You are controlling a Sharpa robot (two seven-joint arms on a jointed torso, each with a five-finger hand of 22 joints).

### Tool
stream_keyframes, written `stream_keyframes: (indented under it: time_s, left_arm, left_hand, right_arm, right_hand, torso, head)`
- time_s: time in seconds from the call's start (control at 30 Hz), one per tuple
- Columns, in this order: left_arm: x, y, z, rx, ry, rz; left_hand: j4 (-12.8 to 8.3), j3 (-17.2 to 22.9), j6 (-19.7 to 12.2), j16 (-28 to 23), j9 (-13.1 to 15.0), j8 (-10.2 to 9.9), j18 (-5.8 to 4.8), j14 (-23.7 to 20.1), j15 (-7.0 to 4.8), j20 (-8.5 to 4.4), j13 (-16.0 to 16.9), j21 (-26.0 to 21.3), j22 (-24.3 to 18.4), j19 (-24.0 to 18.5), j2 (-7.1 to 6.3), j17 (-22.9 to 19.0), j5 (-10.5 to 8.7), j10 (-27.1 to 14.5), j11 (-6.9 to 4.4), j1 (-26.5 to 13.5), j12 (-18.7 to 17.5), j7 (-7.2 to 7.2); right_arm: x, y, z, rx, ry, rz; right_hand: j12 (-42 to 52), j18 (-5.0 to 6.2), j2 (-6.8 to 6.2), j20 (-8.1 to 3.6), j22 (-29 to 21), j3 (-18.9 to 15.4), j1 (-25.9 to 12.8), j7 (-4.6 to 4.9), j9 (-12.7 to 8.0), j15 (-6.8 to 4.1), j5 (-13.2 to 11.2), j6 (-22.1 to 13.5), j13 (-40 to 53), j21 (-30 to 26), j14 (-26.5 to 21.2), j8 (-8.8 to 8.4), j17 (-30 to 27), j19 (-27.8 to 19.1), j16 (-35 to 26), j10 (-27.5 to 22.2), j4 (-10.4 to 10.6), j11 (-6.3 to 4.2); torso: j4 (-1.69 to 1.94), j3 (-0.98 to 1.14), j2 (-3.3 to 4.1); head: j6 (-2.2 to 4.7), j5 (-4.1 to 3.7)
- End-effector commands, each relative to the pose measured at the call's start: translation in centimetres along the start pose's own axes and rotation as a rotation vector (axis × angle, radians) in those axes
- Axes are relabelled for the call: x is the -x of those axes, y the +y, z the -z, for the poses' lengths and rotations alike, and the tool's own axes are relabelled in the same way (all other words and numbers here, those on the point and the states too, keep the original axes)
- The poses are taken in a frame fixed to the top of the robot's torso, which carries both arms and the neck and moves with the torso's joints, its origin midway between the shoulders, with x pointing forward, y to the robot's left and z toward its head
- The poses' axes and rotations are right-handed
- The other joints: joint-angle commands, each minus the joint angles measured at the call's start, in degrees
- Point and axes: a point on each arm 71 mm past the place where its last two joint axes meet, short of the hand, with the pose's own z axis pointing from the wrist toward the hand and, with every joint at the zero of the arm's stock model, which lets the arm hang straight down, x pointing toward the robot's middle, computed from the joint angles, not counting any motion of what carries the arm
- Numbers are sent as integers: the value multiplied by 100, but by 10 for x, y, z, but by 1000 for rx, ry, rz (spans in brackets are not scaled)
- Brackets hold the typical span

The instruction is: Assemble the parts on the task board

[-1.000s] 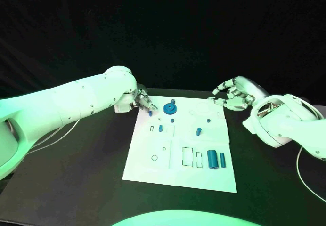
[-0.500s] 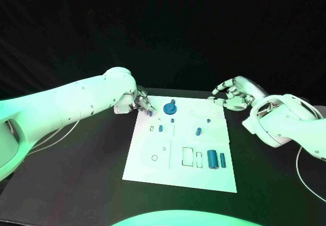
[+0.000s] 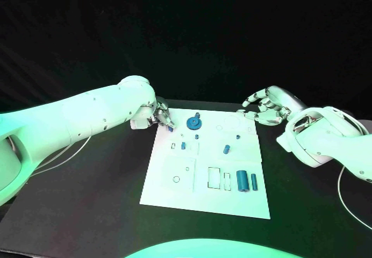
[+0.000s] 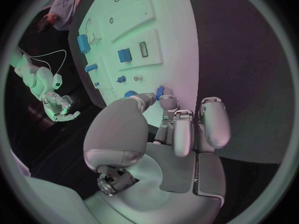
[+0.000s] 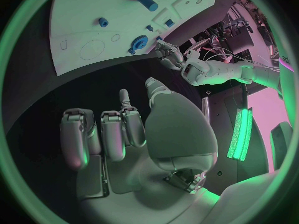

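- Left hand pinches a small blue part at the task board edge.
- Right hand curled, holding nothing.
- Most parts loose, so it looks early.

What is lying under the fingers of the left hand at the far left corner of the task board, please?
A small blue part sits at the fingertips of the left hand, on the task board. Whether the fingers grip it or merely touch it is hidden by the hand itself.
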Motion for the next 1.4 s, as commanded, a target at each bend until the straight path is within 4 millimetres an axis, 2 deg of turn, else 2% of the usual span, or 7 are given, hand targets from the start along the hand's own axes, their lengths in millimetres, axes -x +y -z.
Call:
stream_keyframes:
  time_s: [0.03, 0.23, 0.3, 0.37, 0.53, 1.0, 1.4]
  left_arm:
    - [0, -4, 0, -29, -1, 31]
    - [0, -4, 0, -37, 5, 48]
    - [0, -3, 0, -42, 5, 62]
    - [0, -2, 0, -46, 5, 76]
    - [-2, 1, 6, -69, 7, 124]
    - [-20, 4, 35, -152, -44, 161]
    - [-47, 2, 36, -162, -34, 84]
  left_hand:
    - [-44, 88, 17, 25, 14, 10, 6, 553, 4, 15, -12, 37, 10, -13, 4, 1385, 23, -50, -7, 133, 36, -29]
    - [-298, 504, -33, 36, 46, 68, 1, 559, -1, 10, -32, 52, 41, -9, 35, 1400, -2, -38, -13, 484, 41, -31]
    - [-474, 826, -34, 40, 105, 164, 0, 561, 1, 11, -27, 62, 61, -6, 13, 1404, -12, -3, -11, 585, 53, -24]
    - [-567, 1092, -53, 37, 168, 267, -1, 559, 4, 14, -32, 66, 68, -7, -31, 1399, -9, 22, -11, 545, 61, -25]
    - [-679, 1365, -61, 32, 232, 384, -1, 557, -2, 12, -17, 67, 73, -8, -102, 1392, -3, 61, -20, 448, 86, -35]
    - [-850, 1787, -60, 38, 319, 594, -6, 562, -27, -9, -19, 87, 112, 11, -240, 1401, 5, 119, -51, 178, 118, -68]
    - [-880, 1882, -48, 56, 334, 657, -14, 571, -40, -21, 19, 109, 152, 32, -292, 1427, -7, 162, -64, 80, 152, -83]
  right_arm:
    - [-1, 1, 0, 8, 11, 7]
    - [-1, 1, 0, 7, 13, 8]
    - [-1, 1, 0, 7, 13, 8]
    - [-1, 0, 0, 6, 14, 8]
    - [-1, 0, 0, 4, 16, 9]
    - [0, -3, 1, -2, 16, 12]
    - [-2, -3, 1, -4, 21, 12]
  right_hand:
    - [-14, 31, 23, -30, 1115, 4, -45, -23, 9, -28, -3, 11, 636, -29, 354, 27, 381, 245, -38, -1, -8, -38]
    - [-10, 31, 29, -30, 1117, 10, -39, -23, 10, -29, 17, 10, 639, -27, 355, 29, 384, 247, -37, 1, -10, -39]
    - [-7, 30, 30, -31, 1118, 13, -35, -23, 11, -29, 33, 10, 642, -26, 356, 31, 387, 248, -37, 4, -10, -39]
    - [-7, 30, 30, -31, 1118, 13, -35, -23, 11, -29, 33, 10, 642, -26, 356, 31, 387, 248, -37, 4, -10, -39]
    - [-7, 30, 30, -31, 1118, 13, -35, -23, 11, -29, 33, 10, 642, -26, 356, 31, 387, 248, -37, 4, -10, -39]
    - [-11, 31, 29, -31, 1115, 13, -34, -24, 12, -29, 47, 9, 638, -30, 355, 33, 381, 246, -39, 1, -10, -39]
    - [-11, 31, 29, -31, 1115, 13, -34, -24, 12, -29, 47, 9, 638, -30, 355, 33, 381, 246, -39, 1, -10, -39]
  torso:
    - [0, 2, 5]
    - [-3, 3, -1]
    - [-3, 2, -3]
    - [-1, 3, -6]
    - [3, 6, -5]
    - [51, 4, -18]
    - [32, 5, -12]
  head:
    - [-6, 2]
    - [-25, 3]
    - [-25, 5]
    - [-24, 4]
    - [-16, 6]
    - [-27, 7]
    - [-29, 35]
